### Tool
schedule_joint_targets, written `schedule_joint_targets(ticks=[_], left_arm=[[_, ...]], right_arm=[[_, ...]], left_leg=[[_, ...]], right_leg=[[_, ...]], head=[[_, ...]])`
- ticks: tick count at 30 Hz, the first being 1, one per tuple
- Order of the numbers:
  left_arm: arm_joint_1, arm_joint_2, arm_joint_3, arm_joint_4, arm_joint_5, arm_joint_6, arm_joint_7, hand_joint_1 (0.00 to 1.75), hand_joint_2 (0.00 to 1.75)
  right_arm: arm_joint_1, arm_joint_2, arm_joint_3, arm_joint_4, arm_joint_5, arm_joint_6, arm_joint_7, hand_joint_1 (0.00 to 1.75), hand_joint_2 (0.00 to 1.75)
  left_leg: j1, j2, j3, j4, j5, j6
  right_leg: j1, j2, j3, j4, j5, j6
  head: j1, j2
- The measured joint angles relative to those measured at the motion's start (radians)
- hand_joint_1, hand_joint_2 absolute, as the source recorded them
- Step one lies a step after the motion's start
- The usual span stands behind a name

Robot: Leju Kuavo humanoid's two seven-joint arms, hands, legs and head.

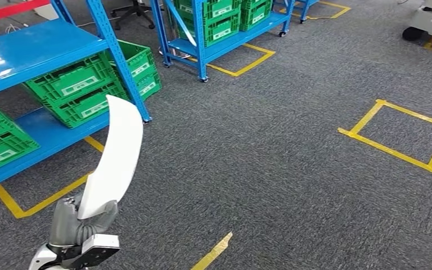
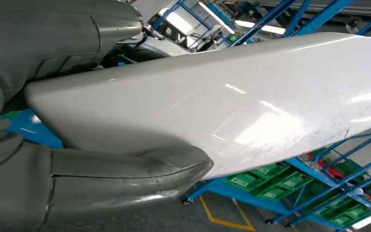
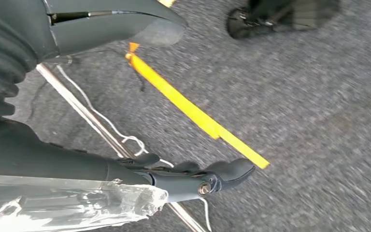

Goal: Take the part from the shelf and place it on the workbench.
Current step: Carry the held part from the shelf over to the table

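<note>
My left hand (image 1: 84, 225) grips the lower end of a long, curved white part (image 1: 115, 154) that stands up from it at the lower left of the head view. In the left wrist view the glossy white part (image 2: 251, 106) runs across the picture, clamped between the grey thumb (image 2: 125, 174) and the hand's upper cover. My right hand (image 3: 125, 96) hangs over grey carpet with its thumb and dark fingers (image 3: 203, 176) apart and nothing between them.
A blue shelf rack (image 1: 39, 50) with green crates (image 1: 76, 84) stands at the left. A second blue rack (image 1: 214, 34) with crates is farther back. Yellow tape marks a square (image 1: 399, 135) on the grey carpet at the right, and a strip (image 1: 214, 253) lies near my feet.
</note>
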Motion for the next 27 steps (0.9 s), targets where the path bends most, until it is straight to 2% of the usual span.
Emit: schedule_joint_targets(ticks=[1, 2, 3, 4, 6, 7, 8, 9, 10, 12, 13, 14, 16, 18, 20, 21, 22, 23, 24, 25, 27], left_arm=[[-0.001, -0.001, 0.000, 0.002, 0.000, -0.001, 0.000, 1.69, 1.75], [-0.002, -0.002, 0.000, 0.004, 0.001, -0.001, 0.000, 1.69, 1.75], [-0.002, -0.004, 0.001, 0.006, 0.003, -0.002, 0.000, 1.69, 1.75], [-0.002, -0.005, 0.001, 0.008, 0.005, -0.003, 0.000, 1.69, 1.75], [-0.001, -0.006, 0.002, 0.015, 0.010, -0.008, 0.000, 1.69, 1.75], [0.000, -0.006, 0.002, 0.019, 0.012, -0.011, 0.000, 1.69, 1.75], [-0.001, -0.006, 0.002, 0.023, 0.015, -0.013, 0.000, 1.69, 1.75], [-0.001, -0.007, 0.002, 0.026, 0.018, -0.015, 0.000, 1.69, 1.75], [-0.002, -0.007, 0.003, 0.029, 0.021, -0.017, 0.000, 1.69, 1.75], [-0.003, -0.008, 0.003, 0.033, 0.024, -0.023, -0.001, 1.69, 1.75], [-0.004, -0.008, 0.003, 0.034, 0.025, -0.027, -0.002, 1.69, 1.75], [-0.004, -0.008, 0.004, 0.035, 0.027, -0.032, -0.003, 1.69, 1.75], [-0.006, -0.008, 0.004, 0.038, 0.029, -0.042, -0.006, 1.69, 1.75], [-0.008, -0.008, 0.004, 0.041, 0.031, -0.047, -0.008, 1.69, 1.75], [-0.007, -0.008, 0.006, 0.045, 0.032, -0.051, -0.010, 1.69, 1.75], [-0.006, -0.008, 0.006, 0.048, 0.033, -0.053, -0.010, 1.69, 1.75], [-0.006, -0.008, 0.007, 0.051, 0.033, -0.055, -0.011, 1.69, 1.75], [-0.005, -0.008, 0.007, 0.055, 0.033, -0.057, -0.011, 1.69, 1.75], [-0.005, -0.008, 0.007, 0.059, 0.034, -0.059, -0.012, 1.69, 1.75], [-0.005, -0.008, 0.007, 0.062, 0.035, -0.060, -0.012, 1.69, 1.75], [-0.005, -0.008, 0.008, 0.066, 0.038, -0.061, -0.012, 1.69, 1.75]], right_arm=[[0.002, 0.000, -0.001, 0.000, 0.000, 0.000, 0.000, 0.00, 1.75], [0.005, 0.000, -0.002, 0.000, 0.000, 0.000, 0.001, 0.00, 1.75], [0.005, 0.000, -0.003, 0.000, 0.000, 0.000, 0.001, 0.00, 1.75], [0.004, 0.000, -0.004, 0.000, 0.000, 0.000, 0.002, 0.00, 1.75], [0.001, 0.000, -0.006, 0.000, -0.001, 0.000, 0.004, 0.00, 1.75], [0.001, 0.000, -0.007, 0.000, -0.002, 0.000, 0.005, 0.00, 1.75], [0.001, 0.000, -0.008, 0.000, -0.002, 0.000, 0.006, 0.00, 1.75], [0.002, 0.000, -0.010, 0.000, -0.003, 0.000, 0.007, 0.00, 1.75], [0.003, 0.000, -0.012, -0.001, -0.004, 0.000, 0.008, 0.00, 1.75], [0.000, 0.000, -0.016, -0.001, -0.004, 0.000, 0.010, 0.00, 1.75], [-0.002, 0.000, -0.017, -0.001, -0.004, -0.001, 0.011, 0.00, 1.75], [-0.003, 0.000, -0.019, -0.001, -0.004, -0.001, 0.011, 0.00, 1.75], [-0.002, 0.000, -0.024, -0.001, -0.004, -0.002, 0.013, 0.00, 1.75], [-0.002, 0.001, -0.026, -0.001, -0.004, -0.002, 0.014, 0.00, 1.75], [-0.004, 0.001, -0.029, -0.001, -0.004, -0.003, 0.015, 0.00, 1.75], [-0.005, 0.001, -0.030, -0.001, -0.004, -0.003, 0.015, 0.00, 1.75], [-0.005, 0.001, -0.031, -0.001, -0.004, -0.003, 0.016, 0.00, 1.75], [-0.004, 0.001, -0.032, -0.001, -0.004, -0.003, 0.017, 0.00, 1.75], [-0.003, 0.001, -0.033, -0.001, -0.004, -0.004, 0.018, 0.00, 1.75], [-0.002, 0.001, -0.034, -0.001, -0.004, -0.004, 0.019, 0.00, 1.75], [-0.002, 0.004, -0.036, -0.001, -0.004, -0.005, 0.020, 0.00, 1.75]], left_leg=[[0.001, 0.010, -0.001, -0.005, 0.003, 0.000], [0.003, 0.020, -0.003, -0.010, 0.008, 0.002], [0.005, 0.031, -0.004, -0.014, 0.013, 0.004], [0.006, 0.044, -0.005, -0.016, 0.015, 0.005], [0.005, 0.070, -0.010, -0.015, 0.016, 0.007], [0.004, 0.084, -0.011, -0.015, 0.017, 0.006], [0.004, 0.096, -0.012, -0.014, 0.017, 0.006], [0.005, 0.108, -0.012, -0.014, 0.017, 0.005], [0.005, 0.118, -0.011, -0.013, 0.017, 0.003], [0.000, 0.135, -0.009, -0.008, 0.014, -0.007], [-0.003, 0.143, -0.009, -0.006, 0.012, -0.012], [-0.006, 0.150, -0.010, -0.004, 0.012, -0.017], [-0.005, 0.160, -0.009, -0.001, 0.008, -0.027], [-0.001, 0.126, -0.021, 0.034, -0.025, -0.038], [0.002, 0.078, -0.066, 0.145, -0.096, -0.043], [0.002, 0.068, -0.096, 0.214, -0.128, -0.042], [0.002, 0.064, -0.119, 0.266, -0.145, -0.041], [0.002, 0.063, -0.129, 0.286, -0.141, -0.039], [0.002, 0.061, -0.120, 0.268, -0.117, -0.035], [0.002, 0.055, -0.095, 0.215, -0.079, -0.030], [0.002, 0.021, -0.038, 0.087, -0.014, -0.019]], right_leg=[[-0.001, -0.006, -0.009, 0.003, 0.000, 0.006], [-0.001, -0.023, -0.019, 0.016, -0.010, 0.012], [-0.001, -0.045, -0.037, 0.046, -0.031, 0.017], [-0.003, -0.072, -0.060, 0.097, -0.062, 0.021], [-0.008, -0.094, -0.117, 0.228, -0.127, 0.032], [-0.011, -0.097, -0.133, 0.271, -0.141, 0.037], [-0.013, -0.100, -0.130, 0.279, -0.137, 0.041], [-0.015, -0.105, -0.105, 0.245, -0.115, 0.043], [-0.017, -0.117, -0.063, 0.178, -0.083, 0.043], [-0.015, -0.157, 0.014, 0.047, -0.047, 0.036], [-0.013, -0.170, 0.033, 0.012, -0.041, 0.030], [-0.011, -0.173, 0.037, 0.003, -0.044, 0.022], [-0.012, -0.153, 0.031, 0.004, -0.039, 0.008], [-0.014, -0.135, 0.027, 0.002, -0.032, -0.006], [-0.014, -0.115, 0.024, 0.001, -0.026, -0.017], [-0.013, -0.104, 0.020, 0.001, -0.024, -0.020], [-0.011, -0.092, 0.018, 0.001, -0.022, -0.022], [-0.009, -0.080, 0.016, 0.002, -0.021, -0.023], [-0.008, -0.068, 0.016, 0.003, -0.020, -0.023], [-0.007, -0.055, 0.016, 0.003, -0.019, -0.022], [-0.006, -0.031, 0.014, 0.007, -0.017, -0.017]], head=[[0.000, 0.000], [0.003, 0.000], [0.005, 0.000], [0.008, 0.000], [0.010, 0.000], [0.010, 0.000], [0.010, 0.000], [0.010, 0.000], [0.010, 0.000], [0.010, 0.000], [0.009, 0.000], [0.007, 0.000], [0.006, 0.000], [0.004, 0.000], [0.001, 0.000], [0.000, 0.000], [0.000, 0.000], [0.000, 0.000], [0.000, 0.000], [0.000, 0.000], [0.001, 0.000]])
